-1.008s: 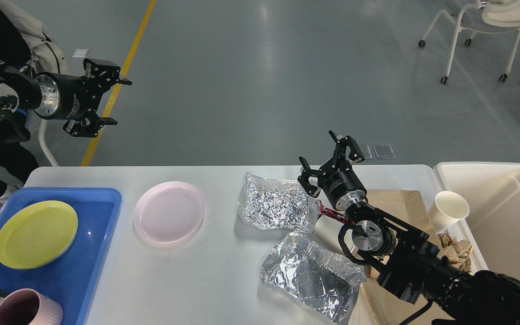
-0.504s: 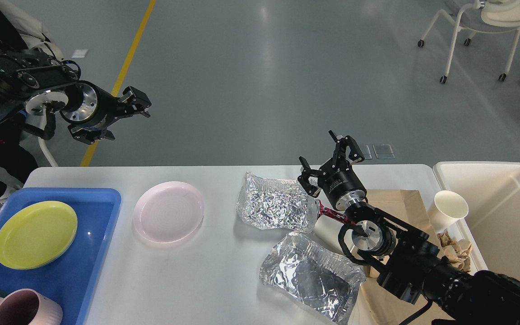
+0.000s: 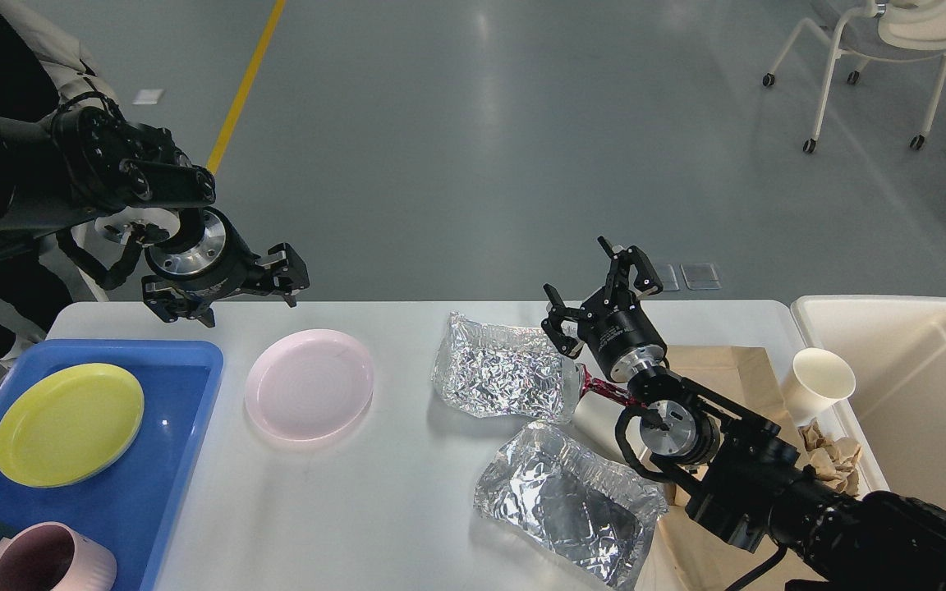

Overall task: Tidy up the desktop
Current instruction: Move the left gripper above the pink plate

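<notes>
White desktop (image 3: 407, 484) cut off below, left claw (image 3: 231, 283) — spread unclear, right claw (image 3: 596, 291) apart — mugs (image 3: 50, 560) cropped

The left arm enters from the left edge of the view, its thick black links folded above the worktop's far left corner, the wrist with its bright metal ring turned toward the right. The left end effector (image 3: 231, 286) hangs over the far edge of the worktop (image 3: 374, 492), fingers spread wide apart and holding nothing. The right arm comes in from the near right corner and stretches diagonally toward the far edge, wrist raised. The right end effector (image 3: 600, 297) points up and away, its fingers splayed open and empty.
</notes>
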